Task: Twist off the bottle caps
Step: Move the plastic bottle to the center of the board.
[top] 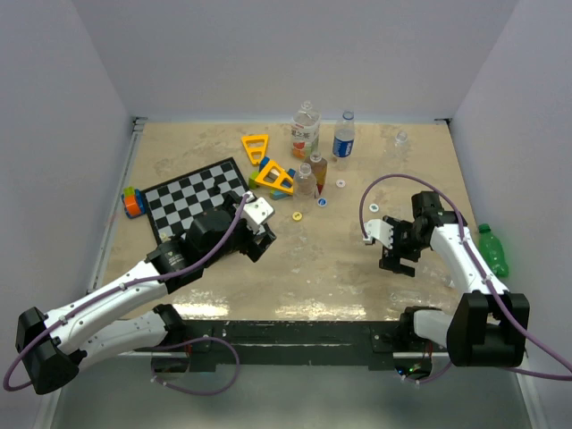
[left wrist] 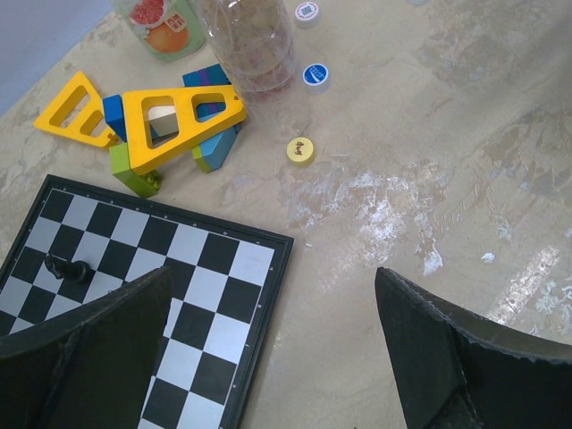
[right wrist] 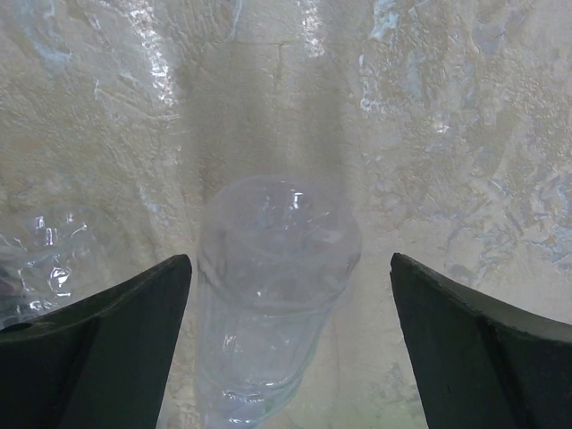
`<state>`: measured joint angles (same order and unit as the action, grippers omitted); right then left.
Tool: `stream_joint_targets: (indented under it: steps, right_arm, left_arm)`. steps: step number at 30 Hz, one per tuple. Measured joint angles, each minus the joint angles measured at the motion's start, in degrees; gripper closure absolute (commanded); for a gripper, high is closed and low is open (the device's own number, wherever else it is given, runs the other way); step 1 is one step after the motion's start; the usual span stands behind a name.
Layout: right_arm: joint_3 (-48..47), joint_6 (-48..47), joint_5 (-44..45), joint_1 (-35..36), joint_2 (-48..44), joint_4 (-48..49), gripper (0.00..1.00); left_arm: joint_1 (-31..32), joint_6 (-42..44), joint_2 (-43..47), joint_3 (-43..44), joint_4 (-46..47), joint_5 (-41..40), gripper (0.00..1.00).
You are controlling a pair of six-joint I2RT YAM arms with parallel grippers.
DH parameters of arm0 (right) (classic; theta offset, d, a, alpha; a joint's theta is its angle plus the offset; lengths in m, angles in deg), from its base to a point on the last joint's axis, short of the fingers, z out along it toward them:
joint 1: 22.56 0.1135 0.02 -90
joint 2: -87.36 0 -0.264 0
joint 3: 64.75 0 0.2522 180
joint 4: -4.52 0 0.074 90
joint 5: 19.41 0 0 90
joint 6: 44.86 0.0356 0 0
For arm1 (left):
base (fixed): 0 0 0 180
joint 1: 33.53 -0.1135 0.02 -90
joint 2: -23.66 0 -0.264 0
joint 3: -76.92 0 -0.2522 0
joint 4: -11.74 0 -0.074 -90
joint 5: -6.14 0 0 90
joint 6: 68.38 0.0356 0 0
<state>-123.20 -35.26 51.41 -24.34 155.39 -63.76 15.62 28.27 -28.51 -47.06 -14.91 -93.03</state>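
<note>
Left gripper (left wrist: 273,281): fingers spread, empty, above chessboard (left wrist: 206,268) corner.
Right gripper (right wrist: 290,264): fingers spread either side of clear bottle (right wrist: 268,304), not touching.

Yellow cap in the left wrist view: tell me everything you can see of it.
The yellow cap is small, round and plastic-looking, with a dark mark on top. It lies flat and loose on the table, touching nothing, just right of the toy blocks, below a blue-topped cap in the picture, beyond the open left tool.
</note>
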Motion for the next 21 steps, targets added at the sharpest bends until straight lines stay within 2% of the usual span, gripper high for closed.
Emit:
stream_joint_targets:
  steps: [6,9,11,16,21]
  right_arm:
    - [0.0,5.18,1.81,3.15,0.31,1.7,0.04]
    - [-0.09,7.45,2.38,4.94,1.07,2.16,0.08]
    - [-0.09,8.74,2.99,5.81,1.81,2.51,0.13]
    - [-0.22,11.56,3.61,7.32,3.56,3.1,0.37]
    - [-0.52,13.66,4.42,8.98,5.66,3.48,0.51]
  left_arm:
    - [0.0,0.0,-0.02,0.0,-0.02,0.0,0.0]
    - [0.0,0.0,-0.02,0.0,-0.02,0.02,0.0]
    - [0.0,0.0,-0.02,0.0,0.0,0.0,0.0]
    - [0.0,0.0,-0.02,0.0,0.0,0.02,0.0]
    - [0.0,0.0,-0.02,0.0,0.0,0.0,0.0]
